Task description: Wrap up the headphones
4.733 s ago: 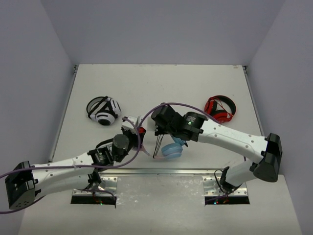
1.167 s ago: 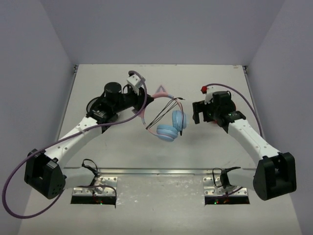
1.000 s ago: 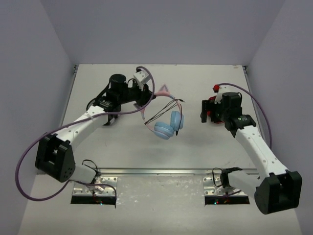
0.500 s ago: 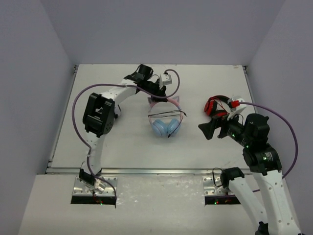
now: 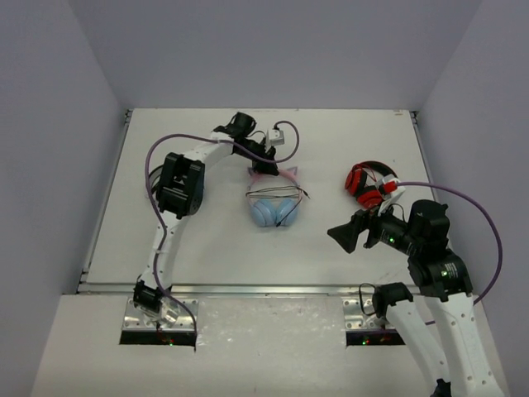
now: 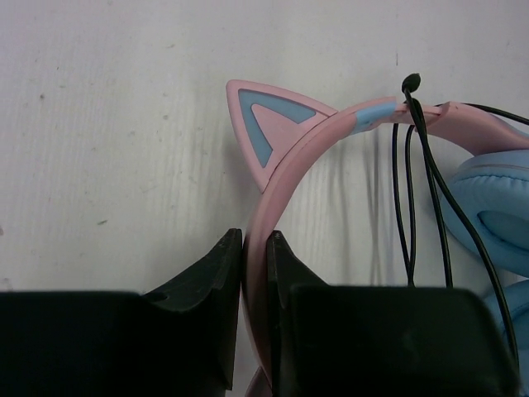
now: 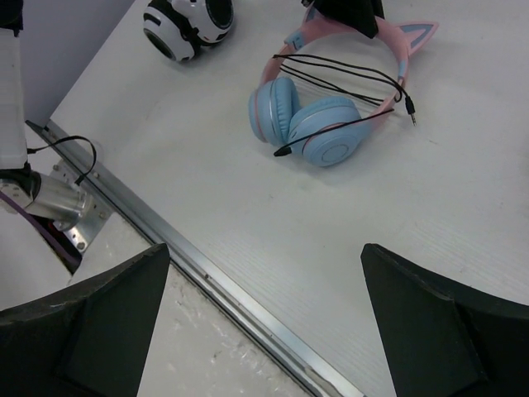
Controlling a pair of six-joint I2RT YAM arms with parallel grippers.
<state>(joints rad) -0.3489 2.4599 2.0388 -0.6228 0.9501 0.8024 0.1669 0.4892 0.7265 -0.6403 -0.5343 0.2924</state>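
Note:
The headphones (image 5: 269,212) lie mid-table, their pink band toward the far side and the light blue ear cups (image 7: 329,136) toward me. A thin black cable (image 7: 347,73) runs across the band several times, its plug end loose by the right cup. My left gripper (image 6: 254,236) is shut on the pink band (image 6: 299,150) just below one cat ear (image 6: 264,124). My right gripper (image 5: 339,235) hangs open and empty near the front right, well clear of the headphones, pointing left toward them.
Red-and-black headphones (image 5: 368,184) lie at the right, just beyond my right arm. White-and-black headphones (image 7: 186,21) sit at the left, behind my left arm's elbow (image 5: 180,184). A metal rail (image 7: 207,273) marks the table's near edge.
The left gripper, still shut on the band, has shifted the headphones slightly left. The right arm has drawn back a little toward the near edge, its gripper now open.

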